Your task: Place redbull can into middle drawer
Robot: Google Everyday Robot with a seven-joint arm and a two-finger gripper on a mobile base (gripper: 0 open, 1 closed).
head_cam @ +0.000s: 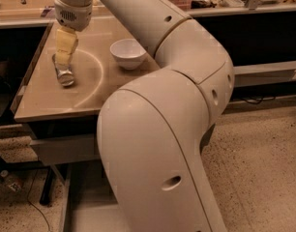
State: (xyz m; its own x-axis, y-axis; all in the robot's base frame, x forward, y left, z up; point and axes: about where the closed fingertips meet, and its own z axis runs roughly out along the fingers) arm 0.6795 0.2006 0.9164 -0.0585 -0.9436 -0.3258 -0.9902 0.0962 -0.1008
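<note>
Gripper was recorded hanging from the wrist over the left part of the table, its yellowish tip over the far end of the redbull can. Whether the gripper was clenched on the can or released could not be told; the two overlapped in the view.

Risks noted, as judgement only:
- The can appeared to lie on its side. A smooth round body is expected to roll if it is pressed off-centre, and the left table edge was near.
- If the can were gripped only near one end, it could be expected to swing or slip once lifted.
- The white bowl stood near on the right, apart from the can. It could be knocked by a wide sweep.
- The middle drawer was seen pulled out below the table front, largely hidden behind the arm. Its walls were low, so a can released on its side and with sideways motion could roll on the flat floor or strike a wall.

Appearance of the can: slim, silvery metal with darker patches along the body. The round end turned toward the camera was shiny and caught the light. No dent was made out. The far end was covered by the gripper.
</note>
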